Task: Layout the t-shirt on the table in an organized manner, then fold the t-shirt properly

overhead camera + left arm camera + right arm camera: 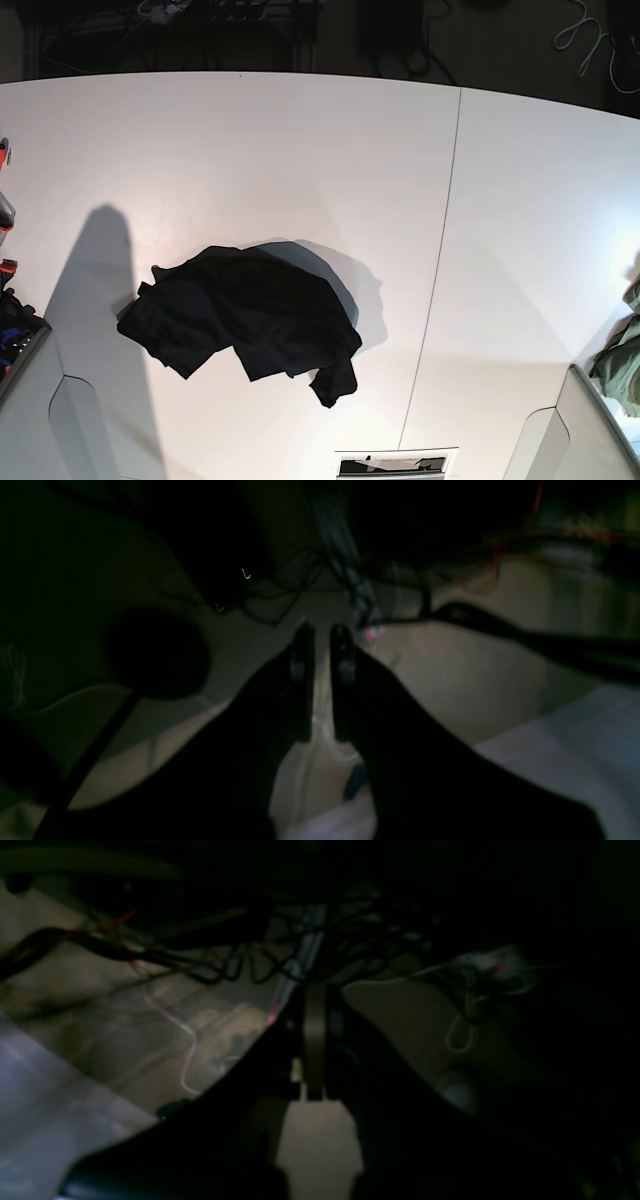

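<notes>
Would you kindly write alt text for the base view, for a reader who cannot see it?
A crumpled black t-shirt lies in a heap on a wide white table, left of the thin dark seam that crosses it. An olive-green garment shows at the right edge; no arm is over the shirt.

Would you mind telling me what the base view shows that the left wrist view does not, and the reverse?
Only the base view shows the crumpled black t-shirt, the table seam and an olive-green garment at the right edge. Only the left wrist view shows the left gripper, jaws nearly together with nothing visibly between them, over a dim floor with tangled cables. Both show some white table.
</notes>
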